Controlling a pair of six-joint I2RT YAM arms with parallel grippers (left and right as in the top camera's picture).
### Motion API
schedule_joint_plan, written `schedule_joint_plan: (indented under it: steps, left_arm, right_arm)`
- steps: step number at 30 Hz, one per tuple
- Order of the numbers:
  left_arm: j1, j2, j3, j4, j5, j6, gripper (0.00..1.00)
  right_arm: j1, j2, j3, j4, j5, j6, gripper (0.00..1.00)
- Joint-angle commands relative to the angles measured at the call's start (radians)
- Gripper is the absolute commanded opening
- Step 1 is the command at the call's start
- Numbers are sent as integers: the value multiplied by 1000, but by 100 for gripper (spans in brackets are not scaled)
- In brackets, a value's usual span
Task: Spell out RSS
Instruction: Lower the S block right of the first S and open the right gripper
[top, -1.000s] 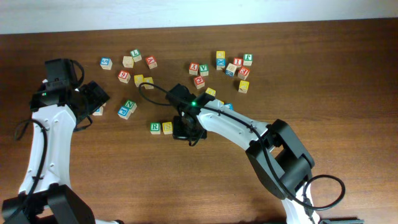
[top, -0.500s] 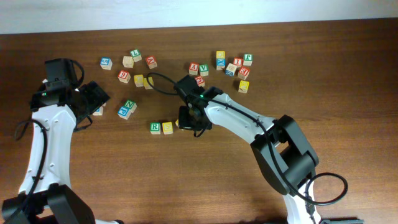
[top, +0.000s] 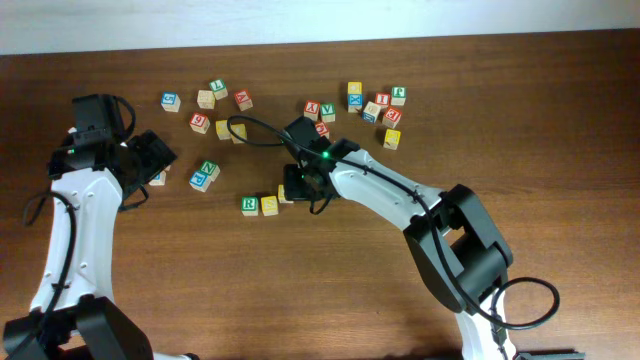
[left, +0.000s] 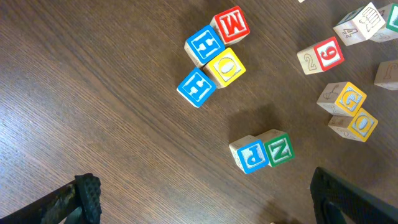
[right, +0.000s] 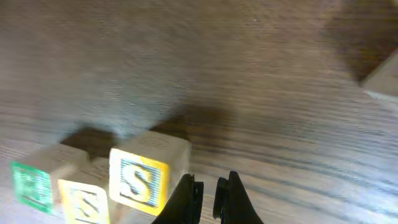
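From above, the green R cube (top: 249, 205) and a yellow S cube (top: 269, 206) sit side by side in the lower middle of the table (top: 330, 290). The right gripper (top: 300, 186) hangs just to their right and covers most of a third cube, so that view does not show the fingers or the letter.

The right wrist camera fills this gap. In its lower left corner the same row appears, and the second S cube (right: 140, 177) stands beside the first one, a little out of line, its yellow S face turned to the lens. The right gripper's two black fingers (right: 186, 194) are pressed together with nothing between them. They rest at the right edge of this cube, and I cannot tell whether they touch it.

The left gripper (top: 150, 160) stays at the left of the overhead frame. Its wrist view shows the jaws spread wide and empty, above a blue P cube (left: 252, 155) and a green N cube (left: 278, 149).
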Motion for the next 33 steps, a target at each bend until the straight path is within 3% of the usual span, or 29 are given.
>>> schedule_joint_plan:
  steps: [1,5,22,33]
  left_arm:
    - [5,-19,17,-1,-5,-9,99]
    - [5,-19,17,-1,-5,-10,99]
    - [5,-19,17,-1,-5,-9,99]
    - [5,-19,17,-1,-5,-9,99]
  right_arm:
    - [-46,9,76,-69,24,-56,4]
    - [-70,9,162,-103,-55,-122,4]
    - [9,123,156,17,-48,-117,4]
    - [10,115,182,-53,-56,-144,4]
